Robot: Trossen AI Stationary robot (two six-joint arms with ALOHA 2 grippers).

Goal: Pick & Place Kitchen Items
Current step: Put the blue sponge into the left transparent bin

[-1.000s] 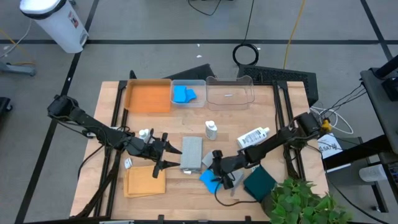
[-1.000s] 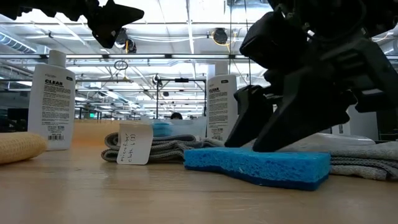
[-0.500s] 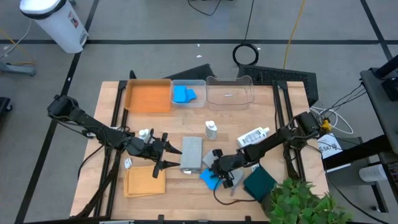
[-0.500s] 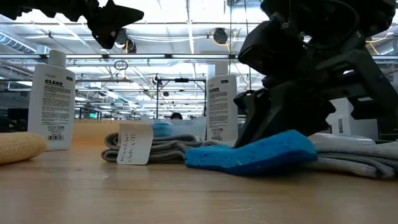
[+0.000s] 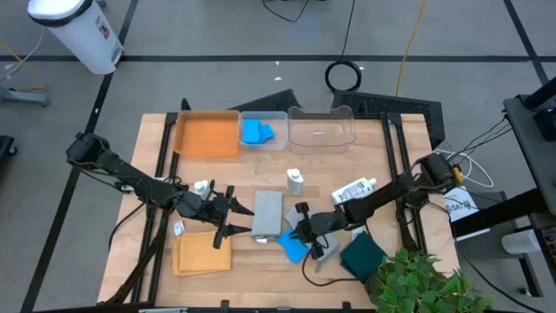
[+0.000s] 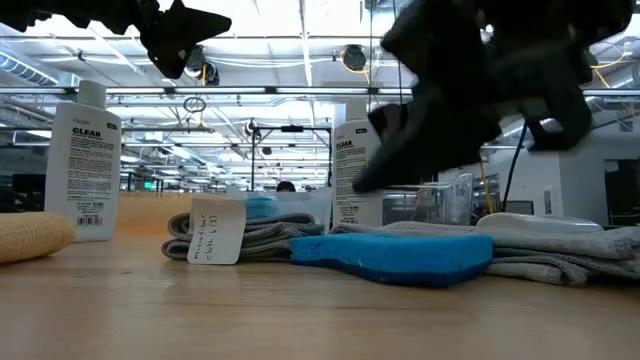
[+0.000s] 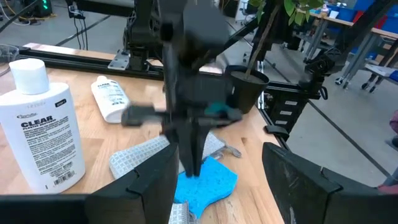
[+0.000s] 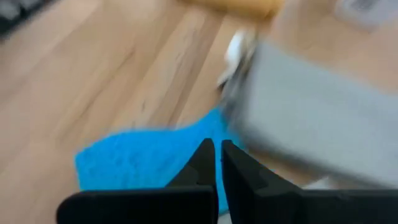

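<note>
Right claw (image 5: 306, 233) sits low over the front middle of the counter (image 5: 391, 156) with its fingers pressed together and nothing between them; the blue sponge (image 5: 294, 249) lies just beneath and in front of it, one end resting against the grey cloth (image 5: 268, 214), and the low view shows it flat on the wood, not lifted. By my reading the step in hand is picking up this sponge, and the grip has not taken. The next move calls for spreading the fingers, setting them astride the sponge's narrow width and closing on it squarely before carrying it to the back of the counter. Left claw (image 5: 233, 212) waits with its fingers spread, holding nothing, just beside the grey cloth, between a small white bottle (image 5: 201, 187) and the orange cloth (image 5: 202, 252). At the back, the near clear bin (image 5: 263, 114) already holds blue sponges (image 5: 255, 131), which suggests where this one belongs; the second clear bin (image 5: 321, 110) beside it shows nothing inside. The orange tray (image 5: 207, 135) stands to their left; whether anything flat lies in it I cannot tell. Two more white bottles, one upright (image 5: 295, 181) and one lying (image 5: 354, 190), and the dark green cloth (image 5: 361, 254) remain on the counter.
</note>
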